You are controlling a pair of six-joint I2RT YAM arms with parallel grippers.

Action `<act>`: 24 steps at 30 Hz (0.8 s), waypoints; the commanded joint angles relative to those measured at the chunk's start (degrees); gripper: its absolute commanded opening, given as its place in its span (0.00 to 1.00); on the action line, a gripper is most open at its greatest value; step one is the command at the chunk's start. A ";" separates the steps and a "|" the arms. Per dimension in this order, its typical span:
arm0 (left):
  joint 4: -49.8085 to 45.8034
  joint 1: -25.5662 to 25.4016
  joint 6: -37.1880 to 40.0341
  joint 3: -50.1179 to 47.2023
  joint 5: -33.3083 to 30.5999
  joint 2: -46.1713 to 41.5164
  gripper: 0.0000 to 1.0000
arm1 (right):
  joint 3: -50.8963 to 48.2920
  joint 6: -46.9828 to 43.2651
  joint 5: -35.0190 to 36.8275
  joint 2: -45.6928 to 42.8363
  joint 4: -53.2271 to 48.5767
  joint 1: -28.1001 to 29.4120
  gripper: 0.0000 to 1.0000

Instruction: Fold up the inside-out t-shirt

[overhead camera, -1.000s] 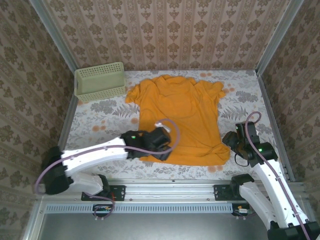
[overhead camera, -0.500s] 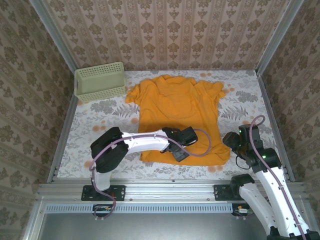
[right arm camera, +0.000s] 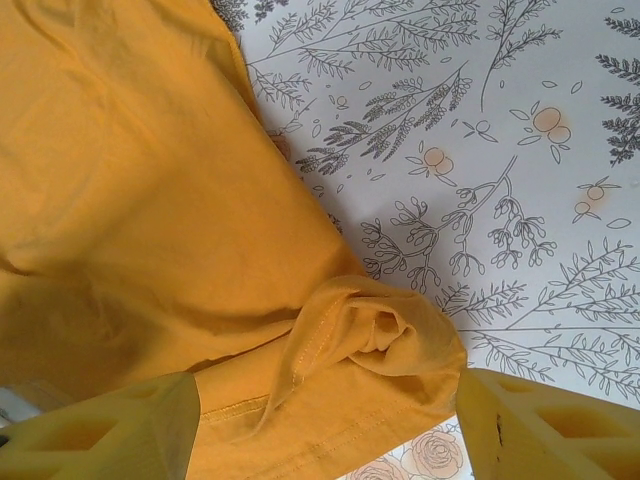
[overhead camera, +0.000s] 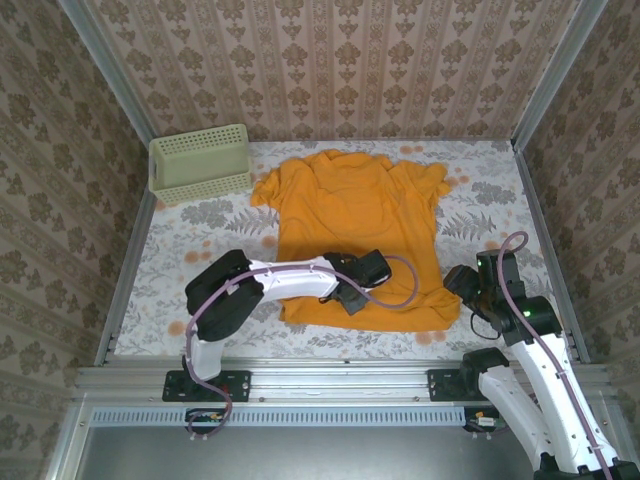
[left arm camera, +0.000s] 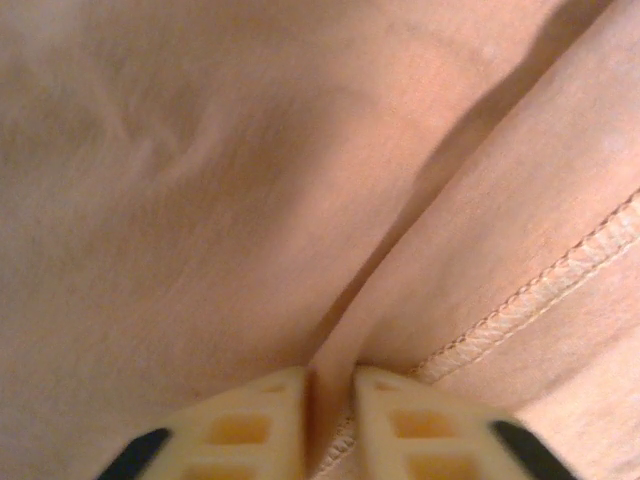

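Observation:
The inside-out t-shirt [overhead camera: 360, 215] lies flat on the flowered table, orange-yellow, collar toward the back wall and hem toward me. My left gripper [overhead camera: 352, 294] is down on the shirt's lower middle. In the left wrist view its fingertips [left arm camera: 275, 400] are shut on a raised fold of the t-shirt [left arm camera: 420, 270] beside the stitched hem. My right gripper [overhead camera: 463, 284] hovers at the shirt's lower right corner. It stands open [right arm camera: 325, 435], its fingers on either side of a curled-over hem corner [right arm camera: 385, 330] without touching it.
A pale green mesh basket [overhead camera: 200, 162] stands at the back left of the table. Bare flowered tablecloth [overhead camera: 190, 240] lies left of the shirt, with a narrower strip on the right [right arm camera: 520, 150]. Patterned walls close in the back and both sides.
The left arm swept right along the hem to the shirt's lower middle, and its gripper closed from open onto a fold of cloth. The right arm has hardly moved.

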 commanded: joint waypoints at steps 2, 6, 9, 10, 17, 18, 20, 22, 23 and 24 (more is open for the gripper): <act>1.94 1.16 -0.57 -1.73 3.85 -4.08 0.04 | -0.64 -0.49 -0.50 -0.69 -0.93 0.07 0.70; 3.26 1.86 -0.91 -2.64 4.29 -6.36 0.00 | -0.64 -0.13 0.31 -0.45 -1.81 0.04 0.71; 4.67 2.24 -1.51 -3.81 4.11 -9.09 0.00 | -0.66 -0.03 0.22 -0.61 -1.68 0.07 0.71; 5.18 2.39 -1.87 -4.26 3.96 -10.39 0.00 | -0.72 -0.03 0.26 -0.67 -1.67 0.07 0.71; 6.07 6.60 -5.72 -3.87 6.90 -18.69 0.00 | -2.25 -4.97 -5.71 -1.34 7.42 5.99 0.68; 6.14 7.75 -6.48 -3.36 8.27 -19.53 0.00 | -2.90 -5.21 -5.39 -1.77 10.33 9.59 0.69; 6.55 9.44 -7.49 -2.27 11.25 -20.57 0.00 | -5.19 -5.71 -4.97 -1.62 16.93 16.48 0.69; 6.92 10.70 -8.21 -1.01 13.50 -21.11 0.00 | -8.36 -6.38 -4.67 0.63 26.35 24.25 0.69; 7.09 11.13 -8.42 -0.53 14.27 -21.19 0.00 | -9.61 -6.66 -3.33 2.20 30.07 28.10 0.69; 7.19 11.68 -8.76 0.07 15.00 -21.20 0.00 | -10.55 -6.94 -0.65 4.58 33.94 32.55 0.69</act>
